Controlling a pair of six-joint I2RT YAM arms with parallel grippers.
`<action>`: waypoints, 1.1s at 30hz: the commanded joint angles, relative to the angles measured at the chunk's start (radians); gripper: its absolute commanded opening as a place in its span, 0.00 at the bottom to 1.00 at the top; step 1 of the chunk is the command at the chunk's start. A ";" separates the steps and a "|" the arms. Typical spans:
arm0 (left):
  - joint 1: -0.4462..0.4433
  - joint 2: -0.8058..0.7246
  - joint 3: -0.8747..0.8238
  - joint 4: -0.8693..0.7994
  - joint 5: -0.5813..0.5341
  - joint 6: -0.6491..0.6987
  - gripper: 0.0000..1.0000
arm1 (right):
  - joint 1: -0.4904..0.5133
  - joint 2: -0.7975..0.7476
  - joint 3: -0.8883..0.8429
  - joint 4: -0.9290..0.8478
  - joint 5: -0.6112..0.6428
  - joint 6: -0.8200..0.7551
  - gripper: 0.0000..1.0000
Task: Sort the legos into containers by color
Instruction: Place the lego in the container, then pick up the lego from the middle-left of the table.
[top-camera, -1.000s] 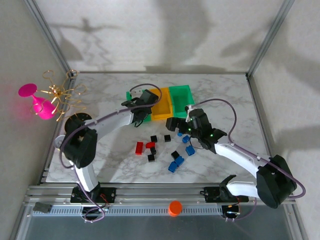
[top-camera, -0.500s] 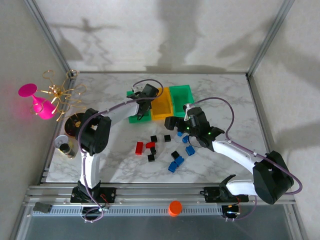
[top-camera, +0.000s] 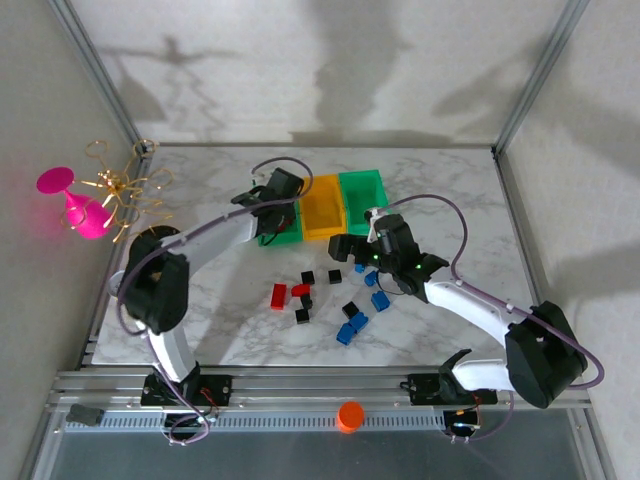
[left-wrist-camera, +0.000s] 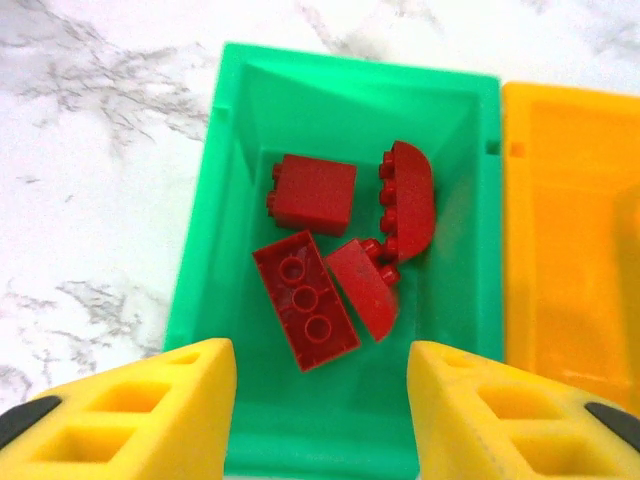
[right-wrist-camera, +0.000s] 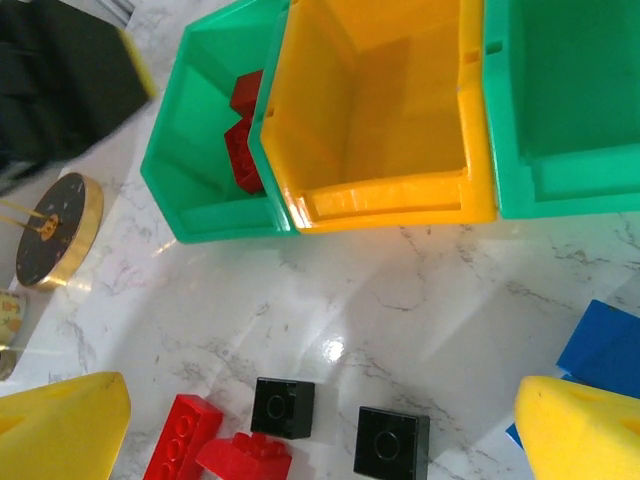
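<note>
Left jaws spread, empty, over the left green bin's (left-wrist-camera: 225, 200) red legos (left-wrist-camera: 318, 190); right jaws spread above black legos (right-wrist-camera: 282, 405), where descending could knock neighbouring red bricks (right-wrist-camera: 183, 437) aside.

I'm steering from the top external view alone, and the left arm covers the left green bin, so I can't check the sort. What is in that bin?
Observer: The left wrist view shows four red legos lying in the left green bin, and no other colour.
Operator: Is the left tool carrying anything?
Observer: No. The left tool hangs open above that bin, with nothing between its fingers.
Operator: And the right tool?
Observer: The right wrist view shows the right tool wide open and holding nothing. Two black legos lie on the table between its fingers.
</note>
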 joint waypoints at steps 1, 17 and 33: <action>-0.024 -0.121 -0.091 0.007 0.026 -0.030 0.48 | 0.012 0.023 0.014 -0.026 -0.030 -0.042 0.99; -0.201 -0.527 -0.522 -0.087 0.081 -0.154 0.52 | 0.209 0.046 -0.029 -0.058 0.055 -0.052 0.99; -0.346 -0.401 -0.630 0.017 0.144 -0.169 0.55 | 0.288 -0.024 -0.133 -0.001 0.194 0.039 0.99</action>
